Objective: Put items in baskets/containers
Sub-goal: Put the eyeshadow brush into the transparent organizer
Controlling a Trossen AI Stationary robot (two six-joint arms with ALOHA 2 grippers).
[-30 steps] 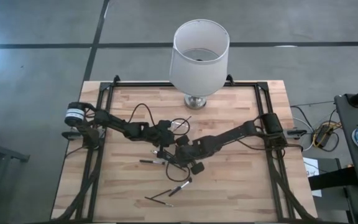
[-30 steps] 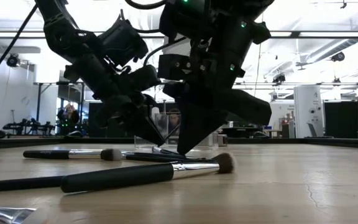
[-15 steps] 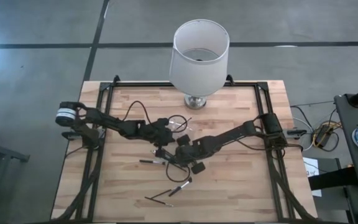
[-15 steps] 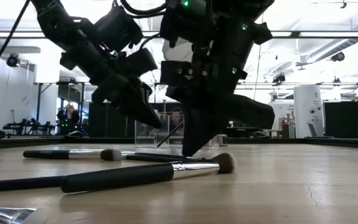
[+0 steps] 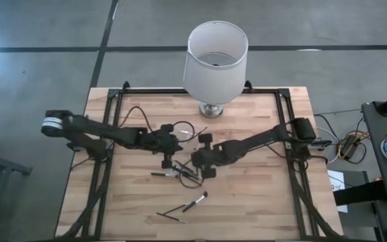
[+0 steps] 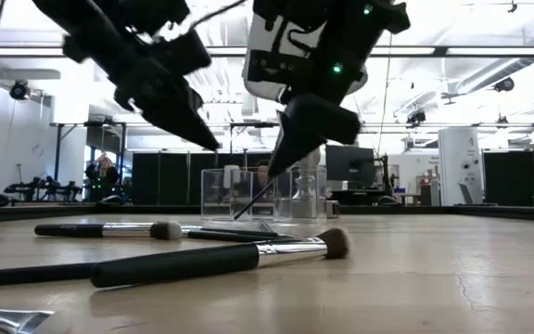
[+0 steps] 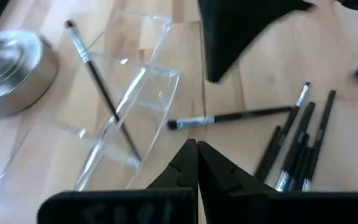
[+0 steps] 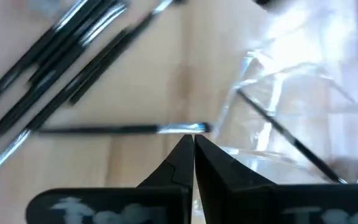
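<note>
Both hands have lifted clear of the counter, one brush now leaning inside the clear holder (image 7: 129,106).
Left hand (image 5: 167,161) and right hand (image 5: 195,158) hover pinched shut, empty—the remaining brushes (image 7: 297,149), light, stiff and slick, want gripping mid-handle.

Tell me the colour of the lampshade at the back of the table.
White, on a shiny metal base. The lampshade shows best in the high view.
</note>
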